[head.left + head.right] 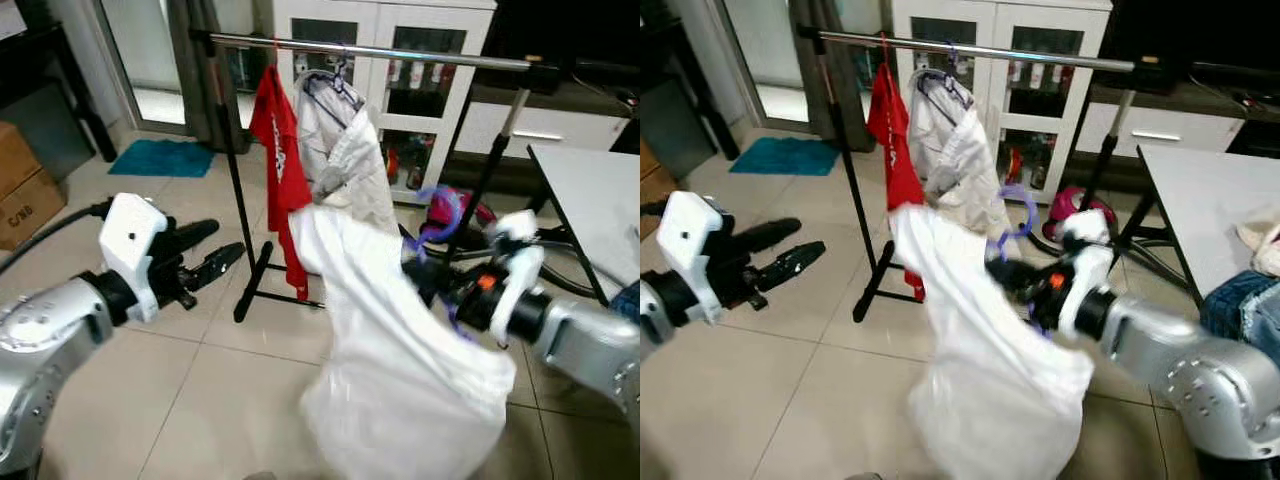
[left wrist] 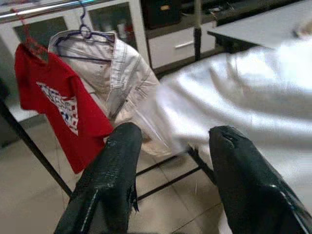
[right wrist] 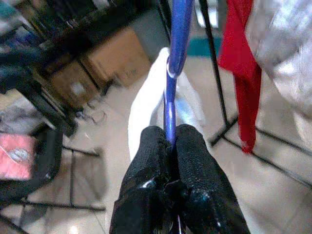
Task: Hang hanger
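Forward, right end effector (image 3: 170,146) pinches purple hanger (image 3: 176,58); left end effector (image 1: 205,255) gapes.

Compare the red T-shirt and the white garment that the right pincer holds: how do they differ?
The red T-shirt hangs on the rail; the white garment is off it, on a purple hanger gripped by the right pincer. The T-shirt hangs straight and narrow; the white garment billows wide, down toward the floor. Both are on hangers.

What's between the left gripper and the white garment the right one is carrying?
Bare floor tiles and the rack's black upright behind, seen in the left eye view between the open left gripper and the white garment.
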Motion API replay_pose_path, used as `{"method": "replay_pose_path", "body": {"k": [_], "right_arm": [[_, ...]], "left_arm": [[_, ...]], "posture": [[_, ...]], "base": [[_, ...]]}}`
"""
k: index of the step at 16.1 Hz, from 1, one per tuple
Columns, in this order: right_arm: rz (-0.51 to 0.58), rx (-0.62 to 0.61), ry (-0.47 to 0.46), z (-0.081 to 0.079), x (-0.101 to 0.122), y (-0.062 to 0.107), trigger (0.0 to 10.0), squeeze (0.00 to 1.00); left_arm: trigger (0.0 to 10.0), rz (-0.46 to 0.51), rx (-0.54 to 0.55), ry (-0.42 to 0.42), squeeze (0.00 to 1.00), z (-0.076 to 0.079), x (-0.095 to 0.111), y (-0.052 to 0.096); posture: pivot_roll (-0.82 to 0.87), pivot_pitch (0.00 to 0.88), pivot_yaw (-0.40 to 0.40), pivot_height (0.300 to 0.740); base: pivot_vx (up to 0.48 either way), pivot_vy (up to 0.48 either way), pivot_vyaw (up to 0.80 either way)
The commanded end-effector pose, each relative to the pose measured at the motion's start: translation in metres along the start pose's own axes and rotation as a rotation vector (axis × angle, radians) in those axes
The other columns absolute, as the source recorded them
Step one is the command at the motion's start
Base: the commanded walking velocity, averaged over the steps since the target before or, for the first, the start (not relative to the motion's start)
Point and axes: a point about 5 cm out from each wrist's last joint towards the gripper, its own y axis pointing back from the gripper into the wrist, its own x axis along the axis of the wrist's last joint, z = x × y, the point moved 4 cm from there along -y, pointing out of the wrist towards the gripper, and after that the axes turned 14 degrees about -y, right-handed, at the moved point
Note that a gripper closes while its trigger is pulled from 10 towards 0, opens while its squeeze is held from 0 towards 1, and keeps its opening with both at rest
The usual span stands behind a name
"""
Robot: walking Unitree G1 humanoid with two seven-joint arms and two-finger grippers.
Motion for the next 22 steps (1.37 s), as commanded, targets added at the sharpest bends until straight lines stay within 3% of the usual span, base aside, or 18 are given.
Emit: {"method": "replay_pose_path", "body": {"k": [1, 3, 5, 6, 12, 15, 18, 20, 21, 22], "right_arm": [[0.050, 0.086, 0.009, -0.007, 0.014, 0.002, 10.0, 0.00], [0.047, 0.147, 0.013, -0.012, 0.016, 0.003, 10.0, 0.00], [0.061, 0.243, -0.001, -0.018, 0.023, 0.008, 10.0, 0.00], [0.068, 0.318, 0.003, -0.026, 0.028, 0.014, 10.0, 0.00], [0.045, 0.430, 0.050, -0.043, 0.030, 0.018, 10.0, 0.00], [0.041, 0.487, 0.094, -0.055, 0.034, 0.020, 10.0, 0.00], [0.041, 0.529, 0.119, -0.064, 0.036, 0.024, 10.0, 0.00], [0.039, 0.530, 0.122, -0.065, 0.035, 0.025, 10.0, 0.00], [0.039, 0.529, 0.122, -0.065, 0.035, 0.025, 10.0, 0.00], [0.041, 0.524, 0.120, -0.065, 0.034, 0.025, 10.0, 0.00]], "left_arm": [[10.0, -0.036, -0.039, -0.033, 1.00, -0.002, -0.011, 0.002], [10.0, -0.056, -0.052, -0.028, 1.00, -0.004, -0.022, -0.001], [10.0, -0.094, 0.020, -0.028, 1.00, -0.017, -0.040, -0.008], [10.0, -0.074, 0.052, -0.011, 0.00, -0.026, -0.043, -0.011], [10.0, 0.213, -0.034, 0.213, 0.00, -0.029, -0.021, -0.019], [10.0, 0.221, -0.115, 0.229, 0.00, -0.024, -0.028, -0.027], [10.0, 0.229, -0.089, 0.233, 0.00, -0.041, -0.029, -0.035], [10.0, 0.253, -0.113, 0.246, 0.00, -0.043, -0.026, -0.038], [8.7, 0.285, -0.147, 0.257, 0.00, -0.040, -0.022, -0.040], [3.6, 0.299, -0.164, 0.256, 0.00, -0.039, -0.020, -0.042]], "posture": [[0.08, 0.000, 0.012, 0.740], [0.07, 0.000, 0.014, 0.740], [0.07, 0.000, 0.015, 0.740], [0.07, 0.000, 0.012, 0.740], [0.06, 0.000, 0.014, 0.740], [0.06, 0.000, 0.013, 0.740], [0.05, 0.000, 0.022, 0.740], [0.05, 0.000, 0.022, 0.740], [0.05, 0.000, 0.032, 0.740], [0.05, 0.000, 0.032, 0.740]], "base": [[0.000, 0.000, 0.00], [0.000, 0.000, 0.00], [0.000, 0.000, 0.00], [0.000, 0.000, 0.00], [0.000, 0.000, 0.00], [0.000, 0.000, 0.00], [0.000, 0.000, 0.00], [0.000, 0.000, 0.00], [0.000, 0.000, 0.00], [0.000, 0.000, 0.00]]}}
